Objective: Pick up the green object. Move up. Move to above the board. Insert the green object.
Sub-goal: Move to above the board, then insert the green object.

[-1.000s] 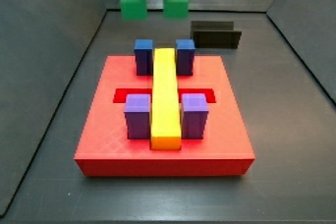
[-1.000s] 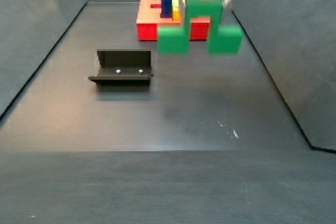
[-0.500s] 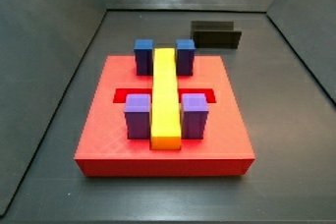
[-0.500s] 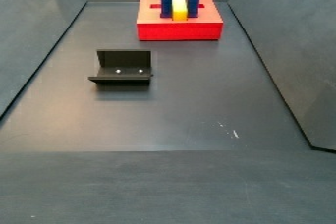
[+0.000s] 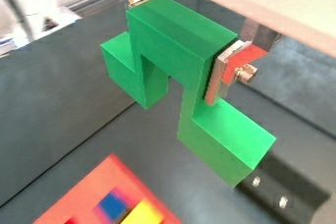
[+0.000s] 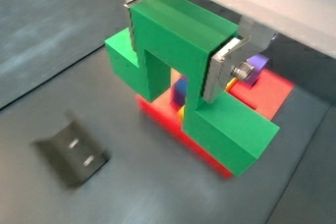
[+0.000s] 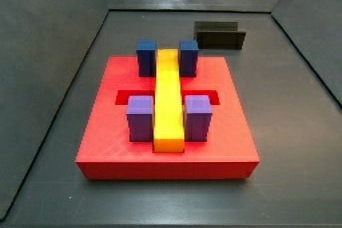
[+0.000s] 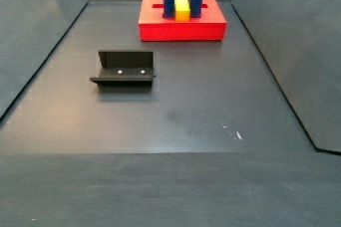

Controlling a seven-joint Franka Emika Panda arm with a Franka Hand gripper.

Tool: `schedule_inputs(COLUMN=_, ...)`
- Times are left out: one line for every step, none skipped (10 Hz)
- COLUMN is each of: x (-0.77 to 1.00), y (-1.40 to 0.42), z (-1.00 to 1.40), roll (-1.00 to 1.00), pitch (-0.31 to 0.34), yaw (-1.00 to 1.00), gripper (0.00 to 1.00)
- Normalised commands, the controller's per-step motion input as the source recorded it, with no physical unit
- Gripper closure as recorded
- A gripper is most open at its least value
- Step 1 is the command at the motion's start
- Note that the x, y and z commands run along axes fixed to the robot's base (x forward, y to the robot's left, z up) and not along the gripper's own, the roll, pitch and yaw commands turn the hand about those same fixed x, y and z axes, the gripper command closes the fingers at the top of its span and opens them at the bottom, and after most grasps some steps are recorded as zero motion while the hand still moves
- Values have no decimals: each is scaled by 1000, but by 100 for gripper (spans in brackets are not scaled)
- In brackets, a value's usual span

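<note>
In both wrist views my gripper (image 5: 175,33) (image 6: 178,39) is shut on the raised centre block of the green object (image 5: 171,71) (image 6: 178,76), one silver finger (image 5: 223,71) (image 6: 221,71) pressed on each side. The piece hangs high above the floor with its two legs pointing down. The red board (image 7: 160,142) (image 8: 182,27) lies on the grey floor, carrying a long yellow bar (image 7: 167,92) and blue and purple blocks (image 7: 139,117). A wrist view shows part of the board (image 6: 269,95) below and behind the green piece. Neither gripper nor green object appears in the side views.
The dark L-shaped fixture (image 8: 123,70) (image 7: 221,37) stands on the floor apart from the board, and shows in the wrist views too (image 6: 73,149) (image 5: 282,194). Grey tray walls (image 7: 60,92) rise around the floor.
A second ago the green object hung in the upper part of both side views. It has since risen out of them. Board and fixture have not moved.
</note>
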Motion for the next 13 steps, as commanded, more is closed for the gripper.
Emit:
schedule_inputs(x=234, y=-1400, z=215, roll=15, pitch=172, yaw=-9, gripper=100)
schedule_inputs(x=256, y=-1400, z=225, roll=-3, pitch=156, yaw=-3, gripper=100)
schedule_inputs(x=291, y=-1400, z=227, roll=9, pitch=142, yaw=1, gripper=100)
schedule_inputs(x=187, y=-757, z=130, roll=17, pitch=144, yaw=7, gripper=100)
schedule_inputs(x=138, y=-371, z=74, roll=24, pitch=138, yaw=7, gripper=100)
schedule_inputs(x=96, y=-191, z=46, roll=14, pitch=106, yaw=6, gripper=100)
schedule_inputs(x=0, y=0, z=-40, roll=0, pitch=0, yaw=0, gripper=100)
schedule_inputs(x=0, y=-74, z=-557, roll=99, pitch=-6, yaw=0, gripper=100)
schedule_inputs(x=-120, y=-74, z=-1000, roll=7, pitch=-80, yaw=154, gripper=100)
schedule_inputs(x=-229, y=-11, z=-1000, roll=23, pitch=-23, yaw=220, gripper=100)
schedule_inputs(x=-197, y=-31, z=-1000, roll=14, pitch=-27, yaw=217, gripper=100)
schedule_inputs(x=-137, y=-97, z=-1000, roll=0, pitch=-43, yaw=197, gripper=100)
schedule_inputs(x=-143, y=-174, z=-1000, roll=0, pitch=-44, yaw=163, gripper=100)
